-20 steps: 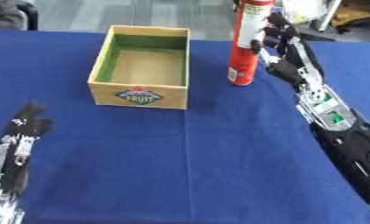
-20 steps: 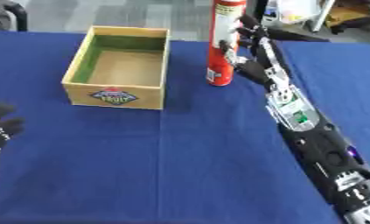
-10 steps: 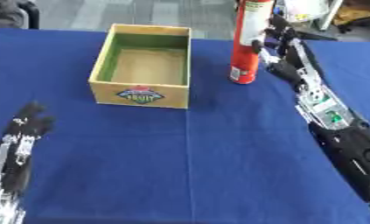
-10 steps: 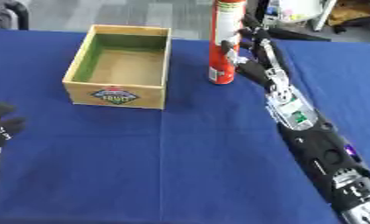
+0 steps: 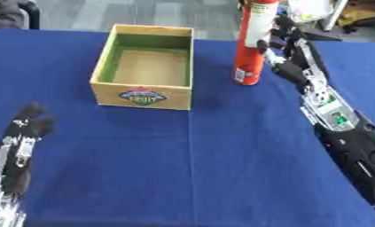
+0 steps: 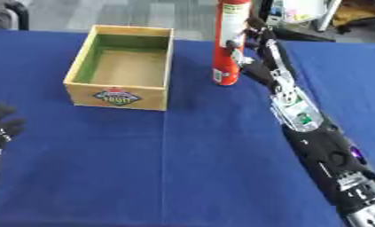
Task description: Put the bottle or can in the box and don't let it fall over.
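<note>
Bottle-and-box was the pairing we weighed, on a blue table (image 5: 190, 168) that filled most of both views; the wooden box (image 5: 147, 66) sat open-topped toward the far left of centre, green-lined and with nothing inside, a label on its near wall; just to its right, apart from it by a strip of cloth, stood the tall red can (image 5: 251, 42), upright, its long axis vertical and its top running out of the frame; our right hand (image 5: 287, 53) was set against the can's right side, fingers curled toward it, though we could not tell whether they fully closed round it; our left hand (image 5: 29, 126) rested idle near the lower left corner, fingers loosely bent and holding nothing, well apart from everything; we judged the right hand the nearer by far, and the box lay to the can's left, so the carry would run leftward across the right rim, with the can kept vertical and high enough to clear the wall.
</note>
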Controlling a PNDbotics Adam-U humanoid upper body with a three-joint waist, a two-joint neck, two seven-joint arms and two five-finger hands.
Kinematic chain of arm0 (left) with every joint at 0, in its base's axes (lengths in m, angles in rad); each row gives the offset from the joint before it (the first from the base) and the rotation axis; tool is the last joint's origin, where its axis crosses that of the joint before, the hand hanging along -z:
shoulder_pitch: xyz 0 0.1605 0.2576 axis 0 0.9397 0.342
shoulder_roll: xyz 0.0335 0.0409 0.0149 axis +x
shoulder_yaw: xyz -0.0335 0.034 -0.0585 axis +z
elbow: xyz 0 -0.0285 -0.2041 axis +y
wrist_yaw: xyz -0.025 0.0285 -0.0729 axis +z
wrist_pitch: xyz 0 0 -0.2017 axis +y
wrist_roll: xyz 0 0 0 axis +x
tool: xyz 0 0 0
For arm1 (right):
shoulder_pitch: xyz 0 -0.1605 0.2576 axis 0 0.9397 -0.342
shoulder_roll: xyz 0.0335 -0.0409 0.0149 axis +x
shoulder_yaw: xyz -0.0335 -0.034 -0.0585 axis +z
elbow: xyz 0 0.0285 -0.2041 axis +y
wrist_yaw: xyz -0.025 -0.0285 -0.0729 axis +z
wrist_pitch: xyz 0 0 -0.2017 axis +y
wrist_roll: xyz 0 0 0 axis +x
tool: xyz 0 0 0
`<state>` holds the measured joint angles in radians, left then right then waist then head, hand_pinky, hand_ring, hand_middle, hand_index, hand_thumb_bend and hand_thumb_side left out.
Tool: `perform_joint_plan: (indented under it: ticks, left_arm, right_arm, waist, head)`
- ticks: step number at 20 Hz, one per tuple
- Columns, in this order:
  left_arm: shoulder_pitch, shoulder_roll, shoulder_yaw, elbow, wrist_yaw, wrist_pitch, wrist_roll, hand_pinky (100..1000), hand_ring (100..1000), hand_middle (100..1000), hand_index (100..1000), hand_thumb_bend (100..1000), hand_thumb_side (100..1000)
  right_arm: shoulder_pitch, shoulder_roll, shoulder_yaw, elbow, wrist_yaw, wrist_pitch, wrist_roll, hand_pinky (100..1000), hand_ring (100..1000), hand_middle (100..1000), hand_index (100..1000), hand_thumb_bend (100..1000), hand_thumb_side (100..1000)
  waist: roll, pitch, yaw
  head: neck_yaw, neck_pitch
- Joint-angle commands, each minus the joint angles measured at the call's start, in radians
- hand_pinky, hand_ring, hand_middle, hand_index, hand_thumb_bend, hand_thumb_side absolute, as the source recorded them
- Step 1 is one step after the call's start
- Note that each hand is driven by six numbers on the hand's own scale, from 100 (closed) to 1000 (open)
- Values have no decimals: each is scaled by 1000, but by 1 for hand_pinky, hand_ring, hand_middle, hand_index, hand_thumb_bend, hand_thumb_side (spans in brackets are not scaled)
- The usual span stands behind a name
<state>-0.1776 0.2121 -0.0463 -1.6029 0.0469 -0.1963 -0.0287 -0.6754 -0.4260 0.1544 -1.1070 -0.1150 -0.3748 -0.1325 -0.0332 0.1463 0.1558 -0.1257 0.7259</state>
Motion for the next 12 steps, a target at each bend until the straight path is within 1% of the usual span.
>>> perform_joint_plan:
  ticks: [1, 8, 9, 11, 12]
  left_arm:
    - [-14, 11, -1, -17, 3, -1, -3, 855, 817, 851, 943, 432, 755]
    - [-13, 11, 0, -16, 2, -1, -2, 855, 818, 851, 943, 433, 755]
    - [-13, 11, 0, -16, 1, -1, -2, 855, 818, 851, 943, 433, 755]
    - [-13, 11, -1, -16, 2, -1, -2, 855, 819, 850, 943, 436, 757]
    - [-13, 11, -1, -16, 1, -1, -2, 855, 819, 850, 943, 433, 755]
  right_arm:
    - [-12, -23, -13, -7, 4, -1, -5, 877, 952, 968, 1000, 339, 396]
    - [-10, -29, -24, 3, 12, 2, -17, 877, 952, 968, 1000, 337, 398]
    - [-9, -30, -26, 6, 12, 2, -20, 877, 952, 968, 1000, 309, 408]
    - [-10, -32, -29, 11, 11, 2, -25, 877, 952, 968, 1000, 313, 407]
    - [-10, -33, -30, 14, 11, 2, -27, 877, 952, 968, 1000, 336, 399]
  waist:
    - [3, -13, 0]
    - [3, -13, 0]
    - [3, -13, 0]
    - [3, -13, 0]
    - [3, -13, 0]
  head:
    - [-1, -13]
    - [0, -12]
    - [0, -12]
    - [0, -12]
    - [0, -12]
